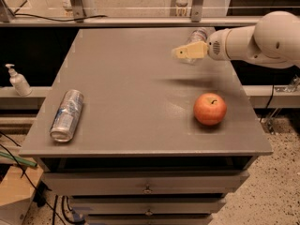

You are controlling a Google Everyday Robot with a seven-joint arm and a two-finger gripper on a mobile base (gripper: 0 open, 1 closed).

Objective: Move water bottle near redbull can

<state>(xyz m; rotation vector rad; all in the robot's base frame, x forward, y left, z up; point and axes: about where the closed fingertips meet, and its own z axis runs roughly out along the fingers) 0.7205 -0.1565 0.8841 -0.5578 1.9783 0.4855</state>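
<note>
Water bottle (198, 33) beside gripper (179, 53), far edge

Warm, dimmish overhead light. The gripper (187, 52), above the counter's (117, 88) far right, throws a soft, smeared shadow.

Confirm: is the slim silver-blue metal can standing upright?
No: the can lies on its side at front left; the gripper hovers back right.

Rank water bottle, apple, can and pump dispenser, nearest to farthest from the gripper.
Gripper: over the table's far right.
1. Clear crinkled plastic water bottle: just behind it.
2. Round red apple: front right.
3. Slim silver-blue metal can: front left.
4. White pump dispenser: off-table, far left.
</note>
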